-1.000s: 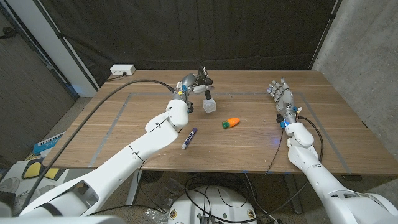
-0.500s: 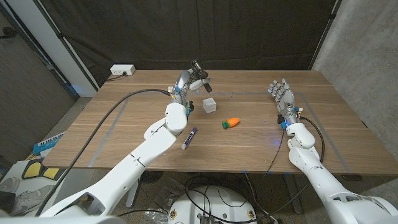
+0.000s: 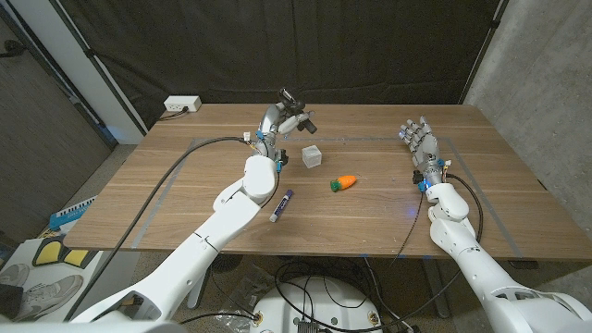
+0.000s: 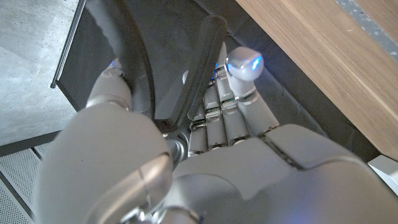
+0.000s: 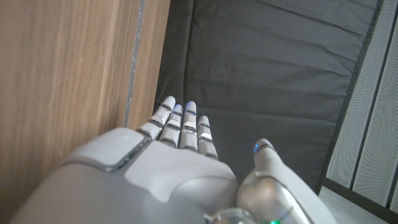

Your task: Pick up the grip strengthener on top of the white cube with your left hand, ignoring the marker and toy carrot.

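We see the left hand [image 3: 277,123] raised above the table [image 3: 185,199], fingers grasping the grip strengthener [image 3: 295,108], clear of the white cube [image 3: 313,156]. The right hand [image 3: 418,143] has fingers released, holding nothing.

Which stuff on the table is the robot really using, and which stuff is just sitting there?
Using: the grip strengthener, held up by the left hand; the white cube it came from.
Just sitting: the marker, the toy carrot, the right hand.
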Robot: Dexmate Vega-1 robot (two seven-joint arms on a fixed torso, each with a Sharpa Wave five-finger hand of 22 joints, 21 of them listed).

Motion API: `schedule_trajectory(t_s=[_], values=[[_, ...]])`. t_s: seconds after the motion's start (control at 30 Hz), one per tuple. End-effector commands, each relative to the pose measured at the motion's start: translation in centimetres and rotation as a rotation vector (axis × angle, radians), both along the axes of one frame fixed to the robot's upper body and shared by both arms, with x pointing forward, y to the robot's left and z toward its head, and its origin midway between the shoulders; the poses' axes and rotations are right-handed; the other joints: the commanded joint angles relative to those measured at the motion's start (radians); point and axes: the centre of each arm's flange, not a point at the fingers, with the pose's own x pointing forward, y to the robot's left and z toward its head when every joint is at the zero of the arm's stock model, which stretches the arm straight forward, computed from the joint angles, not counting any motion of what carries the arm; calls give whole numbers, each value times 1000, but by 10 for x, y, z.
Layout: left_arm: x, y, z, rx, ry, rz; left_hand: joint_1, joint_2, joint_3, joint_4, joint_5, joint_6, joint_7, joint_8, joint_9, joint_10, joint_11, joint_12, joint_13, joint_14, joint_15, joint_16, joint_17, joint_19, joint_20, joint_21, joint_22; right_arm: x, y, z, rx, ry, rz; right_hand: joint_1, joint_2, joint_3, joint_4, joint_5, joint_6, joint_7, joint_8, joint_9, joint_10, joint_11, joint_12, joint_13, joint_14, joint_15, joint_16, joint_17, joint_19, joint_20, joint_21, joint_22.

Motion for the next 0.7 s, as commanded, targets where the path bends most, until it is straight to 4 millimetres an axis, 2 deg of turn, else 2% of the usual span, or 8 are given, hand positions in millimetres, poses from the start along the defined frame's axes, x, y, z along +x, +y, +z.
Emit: schedule_trajectory(t_s=[0.03, 0.27, 0.5, 0.7], values=[[3, 2, 2, -5, 44, -27, -224, 196, 436, 404, 7, 75, 12, 27, 18, 179, -168, 808, 769, 496, -268, 795, 945, 8, -31, 19, 23, 2, 3, 2, -2, 2, 0, -8, 0, -3, 1, 7, 9, -1, 2, 4, 9, -1, 8, 2, 10, 1, -1, 3, 9, 2, -3, 4], [3, 6, 3, -1, 47, -25, -277, 199, 455, 403, 11, 70, 11, 44, 17, 167, -169, 859, 767, 484, -267, 834, 944, 0, -29, 38, 23, 2, 6, 3, -5, 4, -2, -8, 0, -3, 0, 7, 9, -1, 1, 4, 9, -1, 8, 2, 10, 0, -2, 3, 9, 1, -4, 4], [4, 14, 2, 2, 47, -27, -303, 198, 469, 401, 12, 61, 13, 59, 24, 162, -168, 876, 767, 479, -268, 844, 943, 1, -27, 33, 6, 0, 15, 4, -8, 9, -1, -9, 0, -3, 0, 8, 10, 0, 1, 4, 9, -1, 7, 2, 10, 1, -2, 3, 9, 0, -5, 4], [9, 24, 2, 1, 44, -35, -333, 195, 487, 398, 11, 59, 2, 65, 5, 155, -168, 883, 767, 479, -269, 849, 942, 0, -27, 26, -4, -8, 26, 3, -19, 10, -15, -9, 0, -3, 0, 8, 9, 0, 1, 4, 9, -1, 7, 2, 10, -1, -2, 3, 9, 0, -6, 5]])
